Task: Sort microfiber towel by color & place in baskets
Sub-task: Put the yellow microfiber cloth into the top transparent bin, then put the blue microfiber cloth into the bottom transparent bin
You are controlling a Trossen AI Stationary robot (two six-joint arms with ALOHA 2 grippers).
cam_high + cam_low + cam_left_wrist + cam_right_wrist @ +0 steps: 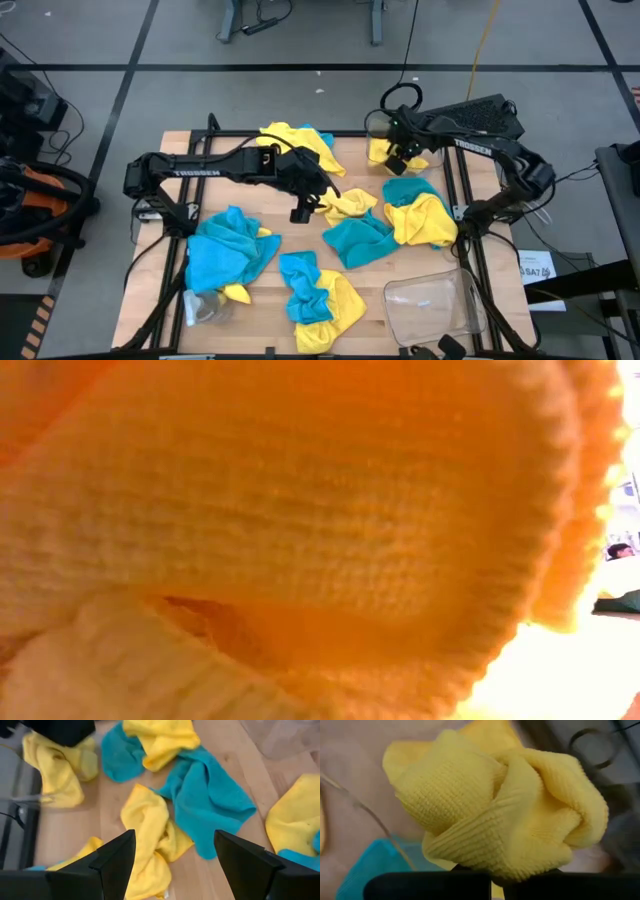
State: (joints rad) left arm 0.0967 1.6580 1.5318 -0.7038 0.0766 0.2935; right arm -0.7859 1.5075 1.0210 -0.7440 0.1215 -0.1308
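Two clear baskets show in the high view: one (430, 305) at the lower right of the frame, apparently empty, and another (385, 128) at the upper right worktop edge, mostly masked by the right arm. Nearest the lower edge lie a blue-and-yellow bundle (318, 298) at centre and a blue towel (228, 248) at lower left, with a small clear round object (205, 308) below it. At mid-frame a loose yellow towel (348, 205) lies on the worktop (300, 250), a blue towel (360, 240) just beside it, and a yellow one (425, 222) to the right.

The left gripper (305, 200) hovers over that loose yellow towel (150, 835) with jaws wide and nothing between them. The right gripper (400, 155), upper right, is clamped on a bunched yellow towel (500, 815) above the far basket, where more yellow cloth appears to lie. The low view is filled by yellow weave and adds nothing.

Judgement: the step in hand is delivery of yellow to the far basket. The bundle should be lowered well within the rim before release, so no corner drapes over the wall. The left gripper should descend onto a raised fold of the yellow cloth only, clear of the neighbouring blue.

Legible writing: "TROSSEN" on both arms. A white label at the right edge of the high view partly reads "SA7".
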